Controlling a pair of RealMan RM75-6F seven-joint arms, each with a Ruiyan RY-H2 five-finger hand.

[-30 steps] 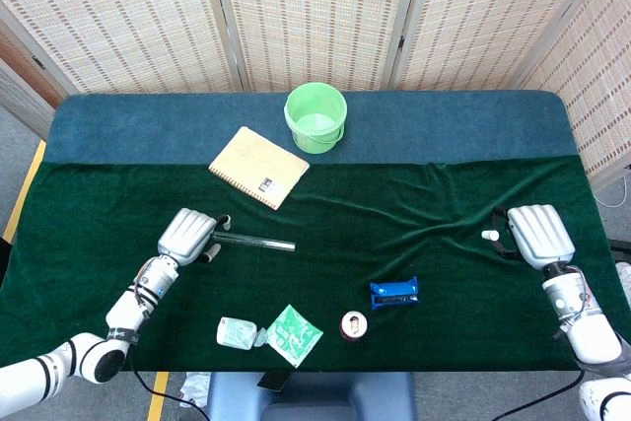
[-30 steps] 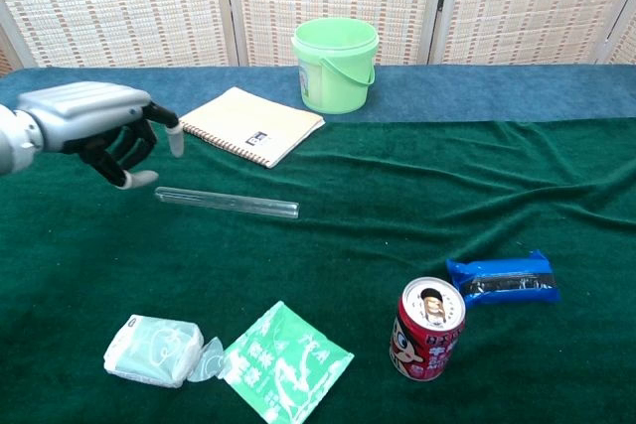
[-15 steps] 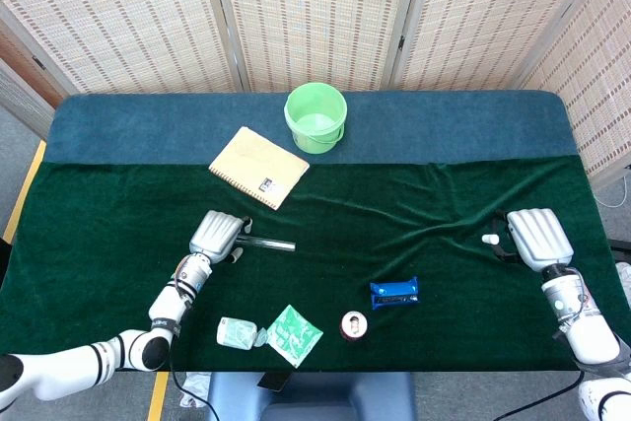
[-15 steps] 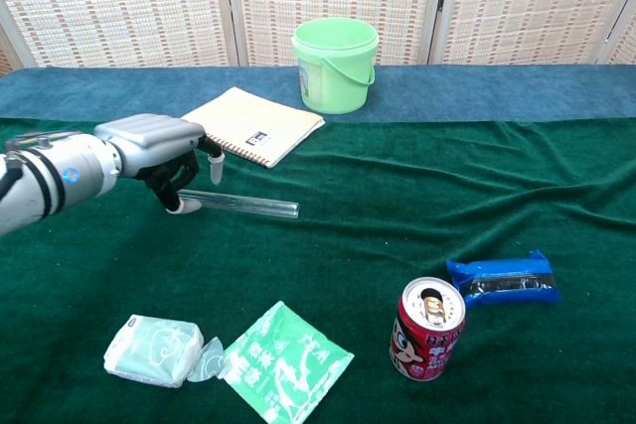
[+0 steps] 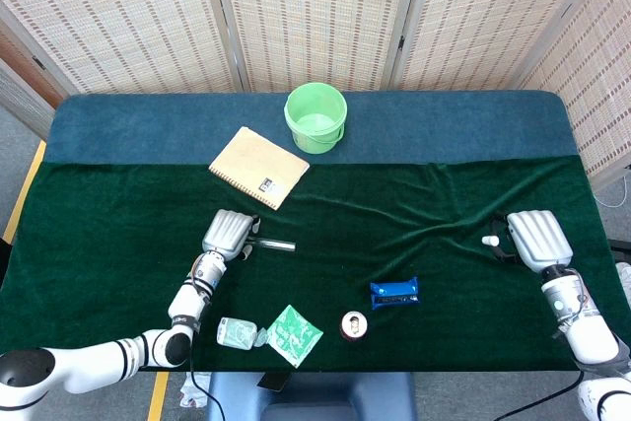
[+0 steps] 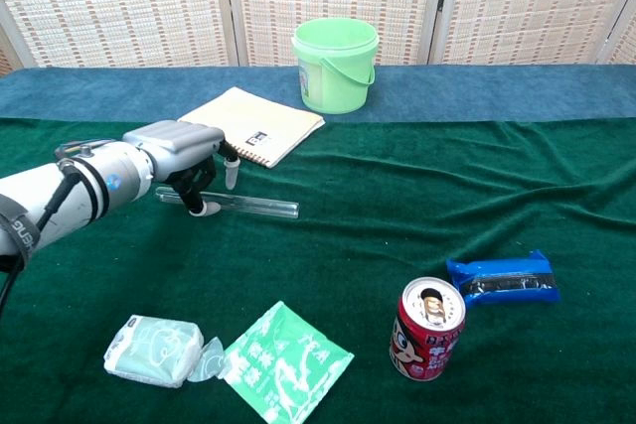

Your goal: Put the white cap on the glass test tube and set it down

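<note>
The glass test tube (image 5: 274,245) (image 6: 256,208) lies flat on the green cloth, left of centre. My left hand (image 5: 229,233) (image 6: 182,150) hovers over the tube's left end. Its thumb reaches down in front of the tube, while the fingers curl down behind it. The tube still rests on the cloth. At the far right edge, my right hand (image 5: 536,239) pinches the small white cap (image 5: 489,240) at its fingertips, well above the cloth. The chest view does not show the right hand.
A green bucket (image 5: 315,117) (image 6: 336,65) and a tan notebook (image 5: 258,167) (image 6: 253,124) sit behind the tube. Near the front edge are a red can (image 5: 353,324) (image 6: 427,330), a blue packet (image 5: 394,292) (image 6: 502,279), a tissue pack (image 6: 152,350) and a green sachet (image 6: 286,359).
My left hand has moved right and come down over the left end of the tube. The tube has not shifted. The right hand has drifted slightly toward me with the cap.
</note>
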